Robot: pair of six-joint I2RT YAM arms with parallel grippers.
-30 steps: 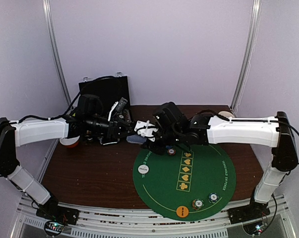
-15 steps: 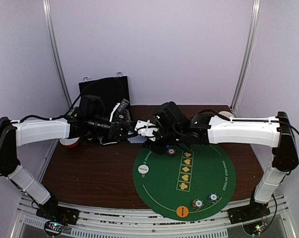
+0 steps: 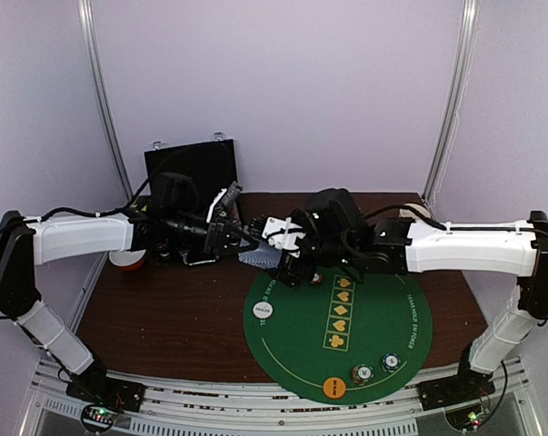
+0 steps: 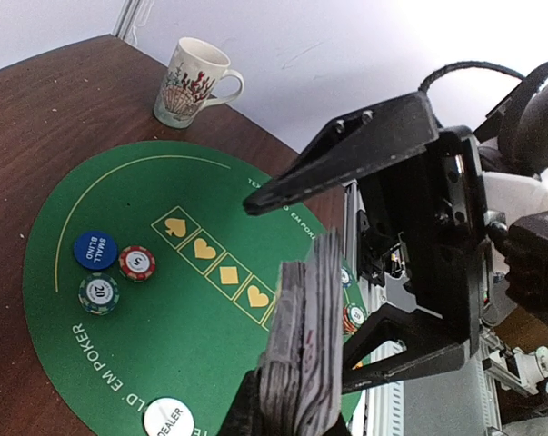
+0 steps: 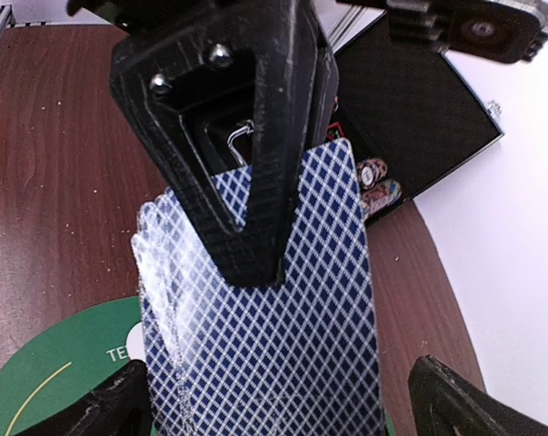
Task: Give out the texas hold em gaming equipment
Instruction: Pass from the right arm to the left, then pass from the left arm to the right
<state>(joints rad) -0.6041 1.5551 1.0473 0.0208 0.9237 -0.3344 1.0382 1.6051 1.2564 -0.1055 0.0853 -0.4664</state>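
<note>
Deck of grey-blue-backed playing cards (image 4: 303,350): held upright, clamped in left gripper (image 3: 240,245) above the green mat's (image 3: 387,313) far-left rim, patterned back squarely facing right gripper (image 3: 287,259), whose jaws stood wide apart astride the deck's width.

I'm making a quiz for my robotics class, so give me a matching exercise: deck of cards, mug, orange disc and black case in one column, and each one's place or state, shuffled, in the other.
Things:
1. deck of cards
2. mug
3. orange disc
4. black case

Places or states:
A. on the bare wooden table
B. open, lid upright, far left
C. in the jaws of the left gripper
D. at the near edge of the green mat

Pairs: 1-C, 2-A, 3-D, 4-B
</note>
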